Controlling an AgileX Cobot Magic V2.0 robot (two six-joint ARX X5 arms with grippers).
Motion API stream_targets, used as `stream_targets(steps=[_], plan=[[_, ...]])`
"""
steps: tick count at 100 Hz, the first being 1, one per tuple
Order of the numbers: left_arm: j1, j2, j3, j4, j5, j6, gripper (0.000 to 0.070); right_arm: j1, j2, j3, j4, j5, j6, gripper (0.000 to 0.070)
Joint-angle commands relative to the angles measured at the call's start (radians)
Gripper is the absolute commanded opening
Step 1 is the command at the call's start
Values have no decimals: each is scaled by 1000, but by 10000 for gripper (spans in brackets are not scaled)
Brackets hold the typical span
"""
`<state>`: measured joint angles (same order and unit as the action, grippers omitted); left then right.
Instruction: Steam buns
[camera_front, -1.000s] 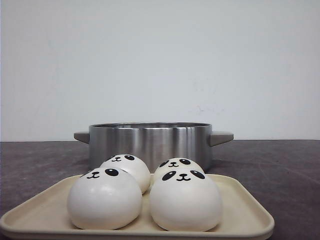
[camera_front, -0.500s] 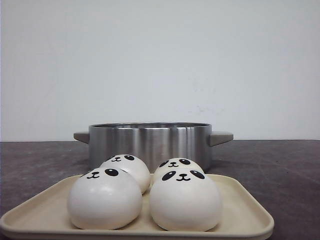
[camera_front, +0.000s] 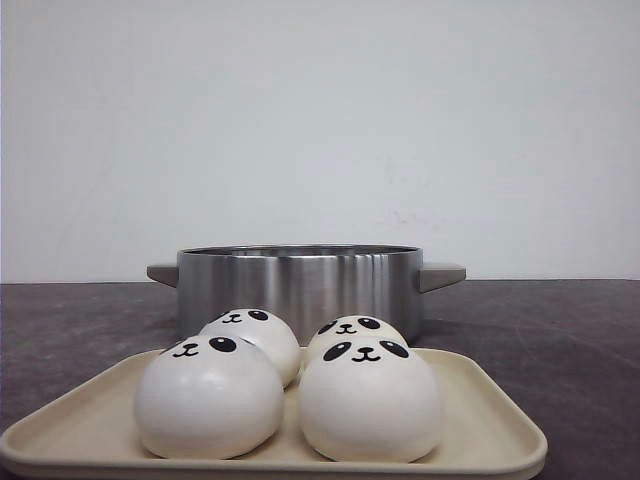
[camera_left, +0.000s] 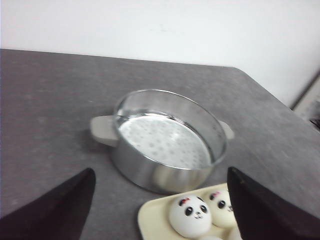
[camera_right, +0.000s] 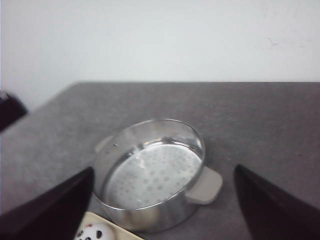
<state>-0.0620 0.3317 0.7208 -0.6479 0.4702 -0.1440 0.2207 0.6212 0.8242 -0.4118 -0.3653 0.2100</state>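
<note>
Four white panda-faced buns sit on a beige tray (camera_front: 480, 420) at the front: front left (camera_front: 208, 400), front right (camera_front: 370, 402), back left (camera_front: 255, 335), back right (camera_front: 352, 330). Behind the tray stands a steel steamer pot (camera_front: 300, 285) with grey handles and a perforated, empty floor (camera_left: 162, 142). My left gripper (camera_left: 160, 205) is open, high above the table, with the pot and two buns (camera_left: 190, 216) between its fingers. My right gripper (camera_right: 162, 205) is open above the pot (camera_right: 150, 175); one bun (camera_right: 90, 234) shows at the frame edge. Neither gripper shows in the front view.
The dark grey tabletop (camera_front: 560, 330) runs to a white wall behind. In the left wrist view the table's far corner (camera_left: 240, 70) shows. A dark object (camera_right: 7, 107) sits at the edge of the right wrist view.
</note>
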Motion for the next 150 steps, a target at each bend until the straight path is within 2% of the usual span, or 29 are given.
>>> stream_targets(steps=[1, 17, 24, 36, 53, 71, 81, 92, 119, 140, 144, 150], plan=[[-21, 8, 8, 13, -4, 25, 515, 54, 80, 84, -21, 13, -69, 631], [-71, 8, 8, 14, -6, 32, 515, 238, 286, 248, -162, 108, -45, 632], [-92, 7, 8, 15, -6, 32, 515, 328, 373, 283, -207, 130, 52, 632], [-131, 7, 8, 15, -6, 31, 514, 419, 503, 291, -271, 112, 246, 630], [-171, 7, 8, 12, -6, 32, 514, 515, 680, 291, -380, 126, 334, 626], [-203, 6, 8, 13, -30, 32, 513, 605, 805, 291, -318, 236, 370, 613], [-209, 6, 8, 13, -37, 32, 513, 623, 869, 291, -285, 240, 411, 591], [-221, 6, 8, 12, -52, 44, 513, 622, 940, 291, -268, 269, 420, 532], [-254, 6, 8, 11, -55, 55, 513, 616, 1069, 291, -216, 270, 431, 533], [-256, 6, 8, 9, -55, 55, 513, 612, 1104, 291, -217, 330, 436, 530], [-257, 6, 8, 8, -55, 55, 513, 612, 1104, 291, -221, 347, 435, 513], [-259, 6, 8, 7, -55, 55, 513, 612, 1104, 291, -225, 369, 433, 451]])
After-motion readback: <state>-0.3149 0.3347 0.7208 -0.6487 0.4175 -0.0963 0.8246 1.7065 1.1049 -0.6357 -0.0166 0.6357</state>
